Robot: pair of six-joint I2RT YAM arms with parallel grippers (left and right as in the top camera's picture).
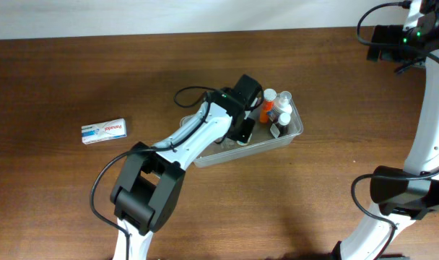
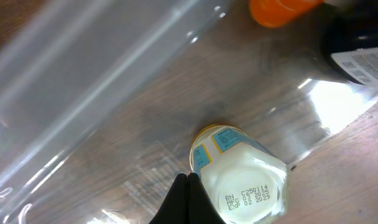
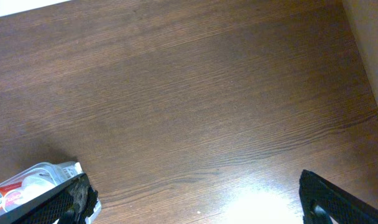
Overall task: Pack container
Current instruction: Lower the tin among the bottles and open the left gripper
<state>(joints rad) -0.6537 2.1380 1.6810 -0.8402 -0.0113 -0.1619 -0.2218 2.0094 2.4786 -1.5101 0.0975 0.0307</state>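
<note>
The container [image 1: 294, 131] is a clear plastic tub at mid-table holding an orange bottle [image 1: 266, 113] and white-capped bottles [image 1: 284, 97]. My left gripper [image 1: 242, 137] reaches down into its left half. In the left wrist view that gripper [image 2: 188, 185] is shut, its black tips pressed together with nothing between them. They stand right beside a white bottle [image 2: 246, 185] standing on end on the container's floor [image 2: 108, 118], its date-stamped base toward the camera. My right gripper [image 3: 198, 205] hangs open over bare wood at the far right, holding nothing.
A small white and blue box [image 1: 104, 131] lies on the table to the left of the tub. Inside the tub, an orange bottle [image 2: 277, 10] and a dark labelled bottle [image 2: 357, 53] sit past the white one. The right arm's base [image 1: 403, 189] stands at the front edge.
</note>
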